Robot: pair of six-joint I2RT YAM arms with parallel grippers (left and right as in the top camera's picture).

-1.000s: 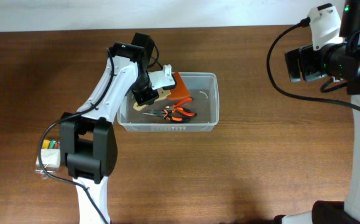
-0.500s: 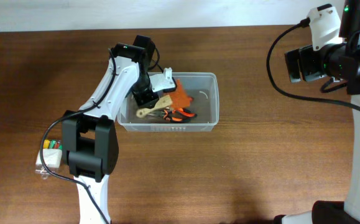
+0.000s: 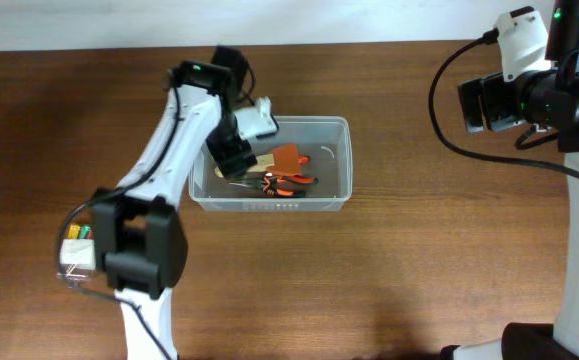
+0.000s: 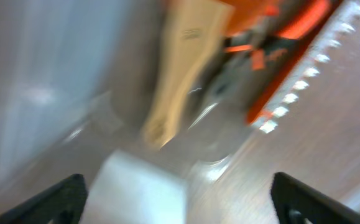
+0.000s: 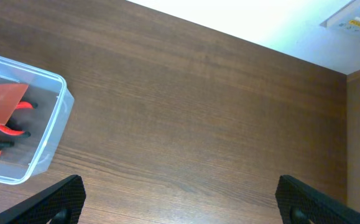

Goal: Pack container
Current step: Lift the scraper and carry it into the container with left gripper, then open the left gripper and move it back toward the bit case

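Farthest left, well apart from the left pincer (image 3: 235,155) and back toward that arm's base, a small white marker box (image 3: 77,252) lies on the table (image 3: 389,270), outside the container (image 3: 348,165). The left pincer hangs over the container's left end with its fingers spread wide. The wrist view is blurred, but nothing looks to be gripped between them. Just beneath it and a little to its right, at least 3 tools lie on the container floor: a scraper (image 3: 277,160) with a pale wooden handle and orange blade, orange-handled pliers (image 3: 289,182) close against it, and another orange-handled tool partly under the scraper. The container sits upright, mouth up. Its long axis runs left to right along the table, 1 short end under the left pincer and the other pointing toward the right pincer (image 3: 474,105). That pincer is far off to the container's right, wide open and holding nothing. I judge the packing partly done: at least 3 tools are in, the marker box may be next, and no lid shows.
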